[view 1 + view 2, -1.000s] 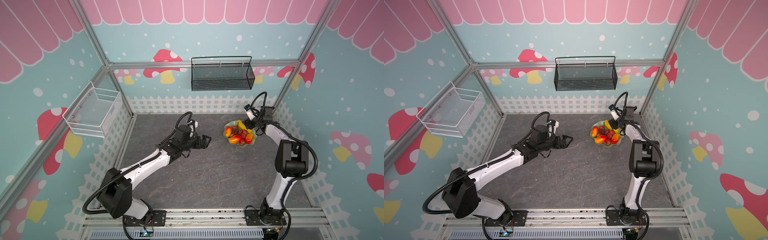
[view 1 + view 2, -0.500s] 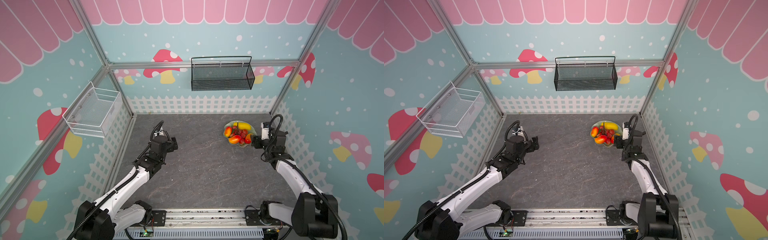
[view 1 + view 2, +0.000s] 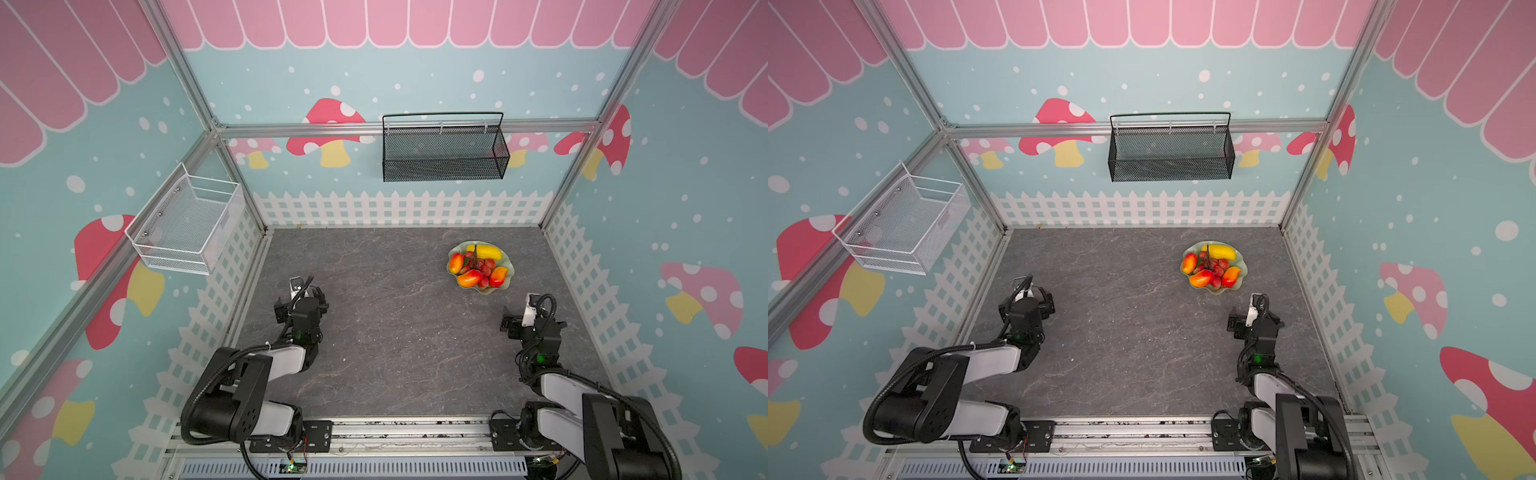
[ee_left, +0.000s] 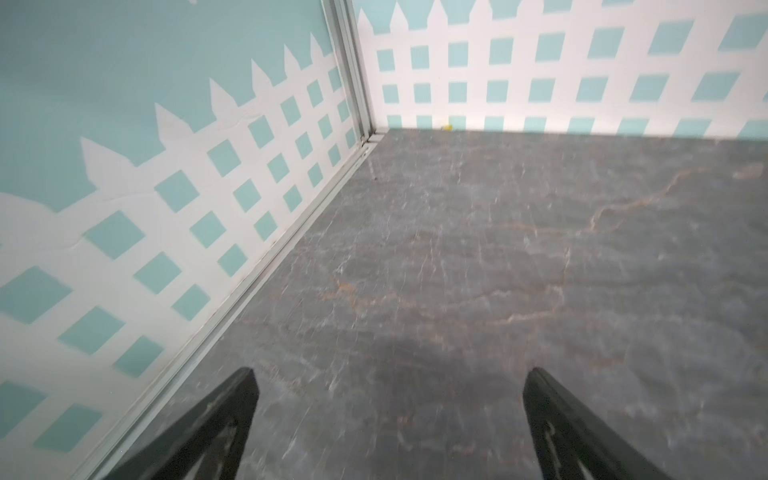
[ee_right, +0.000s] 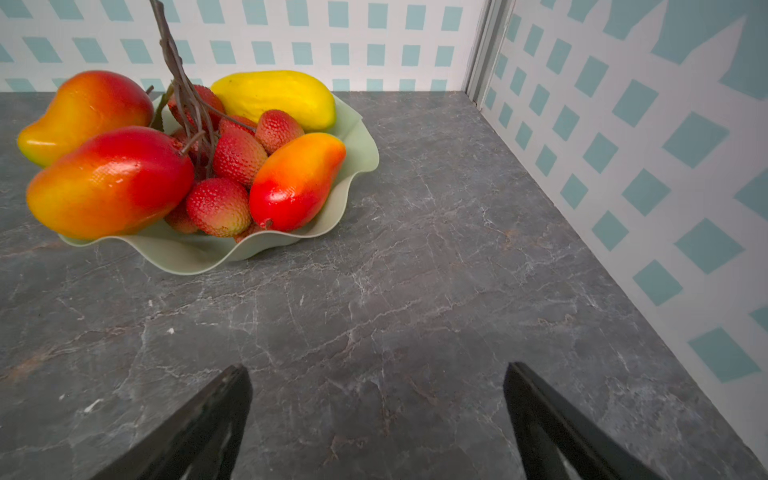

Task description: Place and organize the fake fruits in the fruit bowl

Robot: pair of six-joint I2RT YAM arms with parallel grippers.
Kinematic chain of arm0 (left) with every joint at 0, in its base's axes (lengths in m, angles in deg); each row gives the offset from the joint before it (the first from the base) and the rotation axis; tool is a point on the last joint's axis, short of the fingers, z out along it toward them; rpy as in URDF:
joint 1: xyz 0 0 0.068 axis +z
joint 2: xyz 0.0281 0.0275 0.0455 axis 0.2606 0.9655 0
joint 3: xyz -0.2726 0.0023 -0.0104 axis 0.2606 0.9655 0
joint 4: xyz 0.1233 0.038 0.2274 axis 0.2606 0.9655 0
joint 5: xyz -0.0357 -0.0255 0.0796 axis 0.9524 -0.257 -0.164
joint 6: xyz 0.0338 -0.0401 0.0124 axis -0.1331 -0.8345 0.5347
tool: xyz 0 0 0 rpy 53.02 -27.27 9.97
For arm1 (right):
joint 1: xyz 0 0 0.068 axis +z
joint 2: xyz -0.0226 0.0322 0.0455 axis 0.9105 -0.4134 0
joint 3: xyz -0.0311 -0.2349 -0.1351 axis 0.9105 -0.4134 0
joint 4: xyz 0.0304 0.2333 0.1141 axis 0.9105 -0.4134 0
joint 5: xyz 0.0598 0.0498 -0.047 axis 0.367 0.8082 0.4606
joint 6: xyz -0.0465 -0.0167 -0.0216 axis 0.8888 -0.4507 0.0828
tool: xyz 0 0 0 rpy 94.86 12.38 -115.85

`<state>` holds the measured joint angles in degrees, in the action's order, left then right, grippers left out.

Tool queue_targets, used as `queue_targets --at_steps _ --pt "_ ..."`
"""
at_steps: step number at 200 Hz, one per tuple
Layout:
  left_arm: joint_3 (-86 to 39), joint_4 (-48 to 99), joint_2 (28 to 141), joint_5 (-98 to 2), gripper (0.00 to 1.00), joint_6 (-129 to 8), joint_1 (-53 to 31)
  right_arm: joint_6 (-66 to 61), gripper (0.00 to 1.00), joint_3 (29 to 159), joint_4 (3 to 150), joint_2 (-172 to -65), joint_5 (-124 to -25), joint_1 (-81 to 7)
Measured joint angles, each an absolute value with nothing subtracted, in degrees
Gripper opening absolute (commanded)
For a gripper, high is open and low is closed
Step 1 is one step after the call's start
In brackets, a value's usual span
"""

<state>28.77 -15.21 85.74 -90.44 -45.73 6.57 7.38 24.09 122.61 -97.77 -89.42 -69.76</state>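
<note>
The pale green fruit bowl [image 3: 483, 291] [image 5: 199, 257] stands at the back right of the dark table. In it lie three red-orange mangoes [image 5: 108, 183] [image 5: 83, 112] [image 5: 295, 178], a yellow curved fruit [image 5: 274, 97] [image 3: 484, 251] and a cluster of red balls [image 5: 237, 156] on a brown stem. My right gripper [image 3: 527, 316] [image 5: 376, 370] is open and empty, a short way in front of the bowl. Near the left wall my left gripper [image 3: 301, 300] [image 4: 390, 374] is open and empty, facing the back left corner.
A black mesh basket [image 3: 444, 151] hangs on the back wall and a white wire basket [image 3: 187, 226] on the left wall. Fence-patterned walls [image 4: 187, 232] close in the table on three sides. Both arm bases sit on the front rail [image 3: 395, 432].
Both arms have drawn back toward the front. The right gripper has left the bowl and opened wider. The left gripper has moved from the table's middle to the left side.
</note>
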Motion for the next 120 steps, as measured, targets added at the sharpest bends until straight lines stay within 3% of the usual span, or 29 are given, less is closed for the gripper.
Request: queue_targets --at_steps 73,120 --pt "29.1 -25.5 90.7 -82.4 1.00 -46.6 8.9 11.5 0.98 23.6 152.4 -114.3 -84.2 -69.8" --pt "28.3 -24.8 90.7 -81.0 1.00 -46.6 9.0 12.9 0.98 24.6 154.4 -117.1 -81.1 -69.7"
